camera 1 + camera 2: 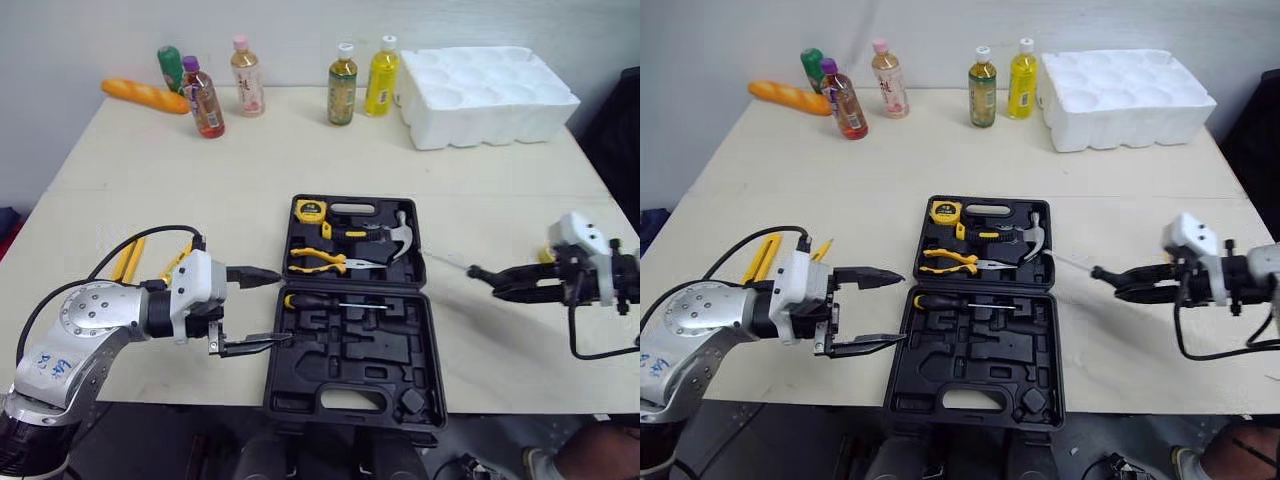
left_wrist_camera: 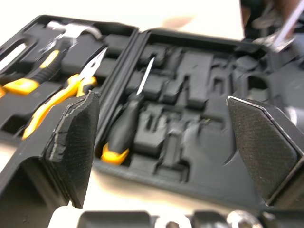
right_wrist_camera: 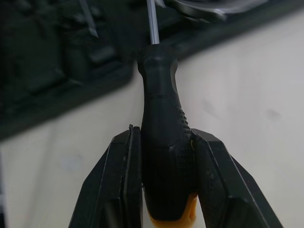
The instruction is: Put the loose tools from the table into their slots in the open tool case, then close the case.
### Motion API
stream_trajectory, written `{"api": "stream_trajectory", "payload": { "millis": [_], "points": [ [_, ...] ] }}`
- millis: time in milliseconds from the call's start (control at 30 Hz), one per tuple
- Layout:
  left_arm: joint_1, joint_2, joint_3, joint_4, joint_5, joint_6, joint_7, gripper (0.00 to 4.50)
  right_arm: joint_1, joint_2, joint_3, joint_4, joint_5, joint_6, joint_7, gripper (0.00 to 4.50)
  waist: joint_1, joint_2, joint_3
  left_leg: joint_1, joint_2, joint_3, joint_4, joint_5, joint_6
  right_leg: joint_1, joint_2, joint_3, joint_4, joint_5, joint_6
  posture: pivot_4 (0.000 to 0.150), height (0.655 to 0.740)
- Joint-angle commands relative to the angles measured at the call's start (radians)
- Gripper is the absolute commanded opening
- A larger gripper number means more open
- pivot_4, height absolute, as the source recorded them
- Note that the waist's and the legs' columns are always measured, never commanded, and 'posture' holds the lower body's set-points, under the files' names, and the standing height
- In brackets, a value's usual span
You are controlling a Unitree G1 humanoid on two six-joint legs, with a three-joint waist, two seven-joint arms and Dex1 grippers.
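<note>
Closest to me lies the open black plastic tool case (image 1: 380,350), spread flat on the pale beige table (image 1: 250,170) with its hinge running left to right. Its near half is mostly bare moulded slots, with one black-handled screwdriver with a yellow butt (image 1: 320,301) seated along the far edge. The far half holds a yellow tape measure (image 1: 309,210), a pair of yellow-handled pliers (image 1: 318,262) and a steel-headed hammer (image 1: 400,238). My left gripper (image 1: 275,307) hovers just left of the near half, its two black fingers spread wide with nothing between them; the nearer fingertip reaches the case's left rim, though I cannot tell whether it touches. Behind that arm, two loose yellow-handled tools (image 1: 130,260) lie on the table. My right gripper (image 1: 500,282) hangs to the right of the case, fingers clamped on the black handle of a second screwdriver (image 3: 161,109), its yellow butt back between my fingers and its thin metal shaft pointing left toward the far half's right edge. Along the far side stand five drink bottles (image 1: 342,85), with an orange baguette-shaped object (image 1: 145,95) at the far left and a white foam tray (image 1: 485,95) at the far right.
</note>
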Motion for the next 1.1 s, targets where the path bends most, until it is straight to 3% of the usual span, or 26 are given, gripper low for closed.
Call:
{"api": "stream_trajectory", "payload": {
  "millis": [33, 133, 233, 433, 700, 1100],
  "points": [
    [0.006, 0.005, 0.026, 0.006, 0.02, -0.041, -0.016, 4.5, -0.044, -0.002, 0.066, -0.207, 0.019, 0.173, -0.082, 1.08, -0.001, 0.0, 0.0, -0.001, 0.0, 0.0, 0.0, 0.0, 0.0, -0.001, 0.0, 0.0, 0.0, 0.0, 0.0, 0.15, 0.74],
    [0.039, 0.008, 0.04, 0.007, 0.024, -0.04, -0.014, 4.5, -0.117, 0.057, 0.113, -0.343, 0.103, 0.365, -0.157, 1.08, -0.002, 0.0, 0.0, -0.003, 0.0, -0.001, -0.001, 0.0, 0.0, -0.003, 0.0, -0.001, 0.0, 0.0, 0.0, 0.15, 0.74],
    [0.069, 0.011, 0.05, 0.004, 0.031, -0.044, -0.014, 4.5, -0.194, 0.045, 0.207, -0.429, 0.076, 0.518, -0.223, 1.08, -0.007, 0.0, 0.0, -0.014, -0.001, -0.002, 0.002, 0.001, 0.001, -0.013, -0.001, -0.001, 0.004, 0.0, 0.0, 0.15, 0.74],
    [0.138, 0.012, 0.071, 0.0, 0.049, -0.055, -0.016, 4.5, -0.314, 0.114, 0.358, -0.53, 0.079, 0.608, -0.277, 1.08, -0.009, 0.0, 0.0, -0.016, -0.001, -0.002, 0.005, 0.002, 0.002, -0.015, -0.002, -0.002, 0.005, 0.0, 0.0, 0.15, 0.74],
    [0.206, 0.012, 0.112, -0.027, 0.038, -0.042, -0.015, 4.5, -0.351, 0.126, 0.507, -0.587, 0.011, 0.587, -0.324, 1.08, -0.01, -0.002, 0.001, -0.016, -0.001, -0.002, 0.005, 0.002, 0.002, -0.015, -0.002, -0.002, 0.009, 0.0, 0.0, 0.15, 0.74],
    [0.233, 0.003, 0.127, -0.049, 0.036, -0.037, -0.001, 4.5, -0.362, 0.074, 0.534, -0.572, -0.038, 0.58, -0.323, 1.08, -0.011, -0.003, 0.001, -0.016, -0.001, -0.002, 0.005, 0.002, 0.002, -0.015, -0.002, -0.002, 0.008, 0.0, 0.0, 0.15, 0.74]
  ]
}}
